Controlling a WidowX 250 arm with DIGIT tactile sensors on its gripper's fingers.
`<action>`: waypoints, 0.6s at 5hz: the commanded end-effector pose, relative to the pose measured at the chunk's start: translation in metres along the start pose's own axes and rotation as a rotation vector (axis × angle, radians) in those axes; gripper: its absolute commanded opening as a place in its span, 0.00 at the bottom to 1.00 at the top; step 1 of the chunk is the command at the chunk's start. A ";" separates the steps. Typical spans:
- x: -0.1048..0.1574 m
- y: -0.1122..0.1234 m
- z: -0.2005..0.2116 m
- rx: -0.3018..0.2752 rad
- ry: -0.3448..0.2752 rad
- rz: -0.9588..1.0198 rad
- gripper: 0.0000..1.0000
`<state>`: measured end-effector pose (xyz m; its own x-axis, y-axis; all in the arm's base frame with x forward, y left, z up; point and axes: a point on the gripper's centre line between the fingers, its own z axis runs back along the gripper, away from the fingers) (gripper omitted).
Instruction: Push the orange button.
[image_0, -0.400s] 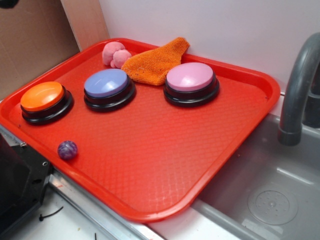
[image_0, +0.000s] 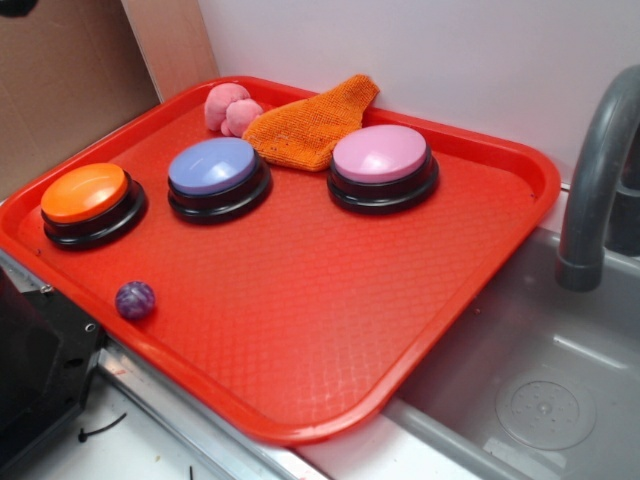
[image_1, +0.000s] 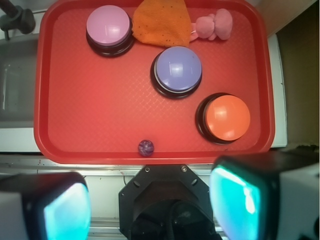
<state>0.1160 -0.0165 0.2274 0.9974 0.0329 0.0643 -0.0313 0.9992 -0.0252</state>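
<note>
Three big round push buttons sit on the red plastic tray (image_0: 480, 250), all well apart from each other, so one can be pressed without bumping another. The orange button (image_0: 85, 192) is at the left end, near the tray's rim. It has a smooth, shiny orange dome on a black round base, and it sits flat.

To its right is the blue-purple domed button (image_0: 212, 165). Farther right is the pink domed button (image_0: 381, 153). An orange knitted cloth (image_0: 315, 125) and a soft pink toy (image_0: 229, 108) lie at the far edge, out of the way. A small purple ball (image_0: 135, 299) rests near the front rim, close to the orange button.

From the wrist view, the robot's claw (image_1: 150, 205) hangs high above the near edge of the tray. Its two fingers (image_1: 245, 202) are wide apart and hold nothing. It is not touching any button, so I think the push has not started.
</note>
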 end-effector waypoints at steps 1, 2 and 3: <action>0.053 0.073 -0.067 0.123 -0.003 0.448 1.00; 0.048 0.097 -0.086 0.161 -0.004 0.547 1.00; 0.039 0.125 -0.102 0.170 -0.010 0.551 1.00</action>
<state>0.1598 0.0994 0.1174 0.8347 0.5460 0.0713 -0.5506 0.8286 0.1008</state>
